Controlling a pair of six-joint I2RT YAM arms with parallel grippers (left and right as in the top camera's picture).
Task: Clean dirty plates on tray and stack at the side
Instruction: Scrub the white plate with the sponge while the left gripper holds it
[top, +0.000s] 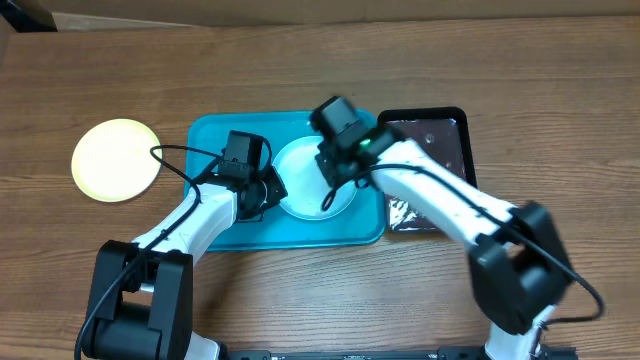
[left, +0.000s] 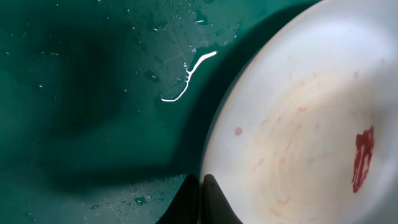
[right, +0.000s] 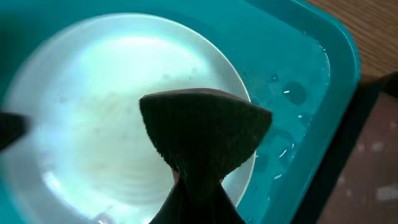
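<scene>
A white plate (top: 300, 175) lies in the turquoise tray (top: 215, 140). In the left wrist view the plate (left: 298, 124) bears a red-brown smear and faint orange streaks. My left gripper (left: 204, 186) is shut on the plate's left rim; it shows in the overhead view (top: 272, 190). My right gripper (right: 199, 186) is shut on a dark sponge (right: 205, 134) held over the plate (right: 93, 112); overhead it (top: 335, 185) is at the plate's right side. A pale yellow-green plate (top: 115, 160) lies on the table at the left.
A glossy black tray (top: 435, 165) stands right of the turquoise tray, with something shiny at its near end (top: 405, 215). Water droplets wet the turquoise tray floor (left: 186, 81). Wooden table (top: 560, 120) all round.
</scene>
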